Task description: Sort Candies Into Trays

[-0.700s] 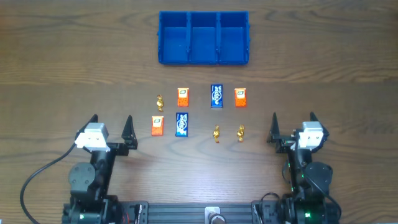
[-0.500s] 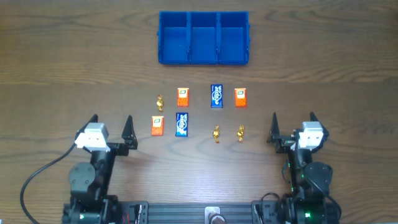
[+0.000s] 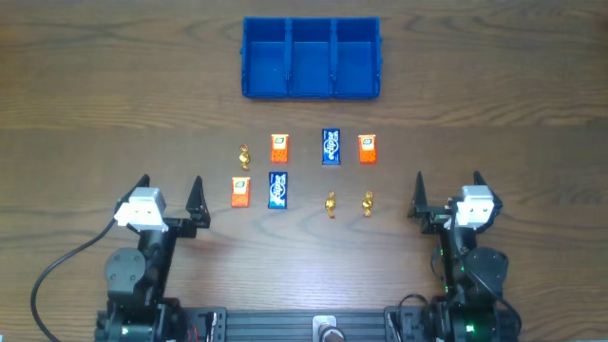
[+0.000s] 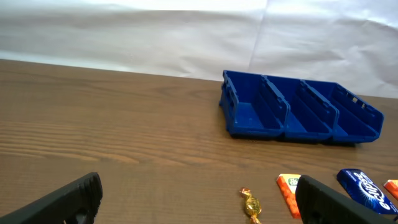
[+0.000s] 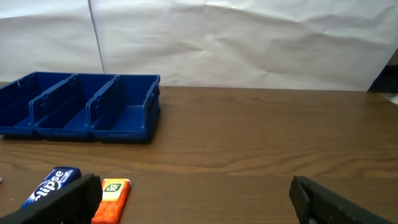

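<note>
A blue tray with three compartments stands at the far middle of the table, all compartments bare. Between it and the arms lie three orange packets, two blue packets and three gold-wrapped candies. My left gripper rests open near the left arm's base, just left of the nearest orange packet. My right gripper rests open at the right, right of the gold candies. The left wrist view has the tray, a gold candy and an orange packet.
The wooden table is bare to the left and right of the candy group. A white paper backdrop stands behind the table's far edge. A cable loops beside the left arm's base.
</note>
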Available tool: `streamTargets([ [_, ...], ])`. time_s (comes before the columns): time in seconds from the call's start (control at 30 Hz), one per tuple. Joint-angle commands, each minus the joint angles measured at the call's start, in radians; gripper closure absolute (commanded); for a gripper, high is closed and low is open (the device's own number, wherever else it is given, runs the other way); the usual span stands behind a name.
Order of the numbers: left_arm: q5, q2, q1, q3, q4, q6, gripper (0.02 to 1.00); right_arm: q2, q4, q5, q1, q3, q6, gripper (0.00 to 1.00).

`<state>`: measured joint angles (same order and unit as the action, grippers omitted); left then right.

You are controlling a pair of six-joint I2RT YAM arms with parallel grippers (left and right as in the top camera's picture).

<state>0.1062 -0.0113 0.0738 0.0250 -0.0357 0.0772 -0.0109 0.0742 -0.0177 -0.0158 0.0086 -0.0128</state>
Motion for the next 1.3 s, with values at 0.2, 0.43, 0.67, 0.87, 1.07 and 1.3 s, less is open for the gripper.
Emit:
streamTargets([
  [0.2,0.017,0.005,-0.002,-0.02,-0.032,-0.011,0.02,0.007,0.009,0.005,0.007,-0.001,0.014,0.003],
  [0.43,0.014,0.007,-0.002,-0.02,-0.032,-0.011,0.023,0.007,0.009,0.005,0.007,-0.001,0.014,0.003],
  [0.67,0.108,-0.104,-0.002,0.183,-0.142,-0.01,0.051,0.007,0.009,0.005,0.007,-0.001,0.014,0.003],
  [0.87,0.208,-0.627,0.024,0.65,-0.444,0.002,0.018,0.007,0.009,0.005,0.007,-0.001,0.014,0.003],
  [1.07,0.096,-1.118,0.185,0.818,-0.544,0.098,0.018,0.007,0.009,0.005,0.007,-0.001,0.014,0.003],
  [1.3,0.037,-1.46,0.269,0.818,-0.556,0.204,0.036,0.007,0.009,0.005,0.007,-0.001,0.014,0.003],
])
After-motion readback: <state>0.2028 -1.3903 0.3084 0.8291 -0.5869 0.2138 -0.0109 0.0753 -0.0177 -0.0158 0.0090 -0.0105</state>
